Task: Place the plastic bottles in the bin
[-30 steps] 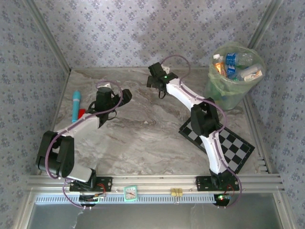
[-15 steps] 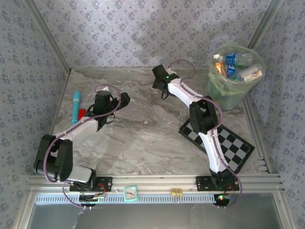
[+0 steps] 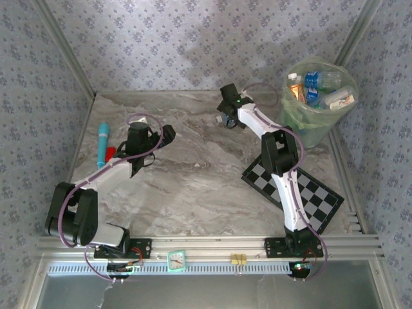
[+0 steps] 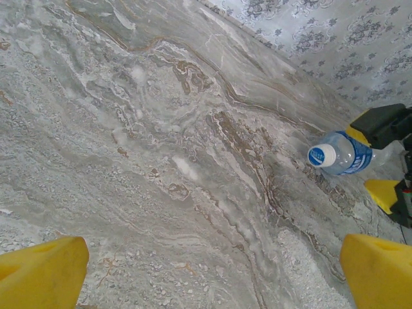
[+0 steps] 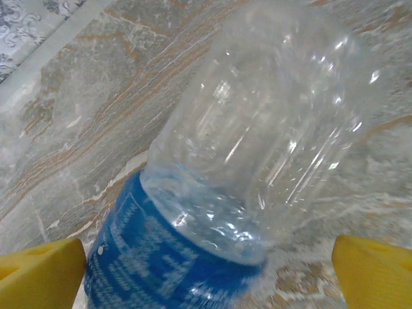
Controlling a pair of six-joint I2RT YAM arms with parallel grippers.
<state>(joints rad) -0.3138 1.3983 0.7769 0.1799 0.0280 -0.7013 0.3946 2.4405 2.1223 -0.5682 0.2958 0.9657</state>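
Claw work first: your right claw (image 5: pixel 206 270) stands wide apart, its yellow fingertips (image 5: pixel 42 273) flanking the clear, blue-labelled bottle (image 5: pixel 257 129) without clamping it. That bottle lies on its side on the counter (image 3: pixel 193 187), near the bin (image 3: pixel 302 132) and to its left. I judge this the closing step. Lower until the pads sit level with the bottle's widest line, centre it between them, then squeeze on the labelled band. The thin clear wall looks likely to buckle or squirt out. Lift high, since the bin's rim stands well above the counter and it holds several bottles (image 3: pixel 315 82). Your left claw (image 4: pixel 211 270), also spread apart and empty, hangs farther left of the bin; leave it parked.
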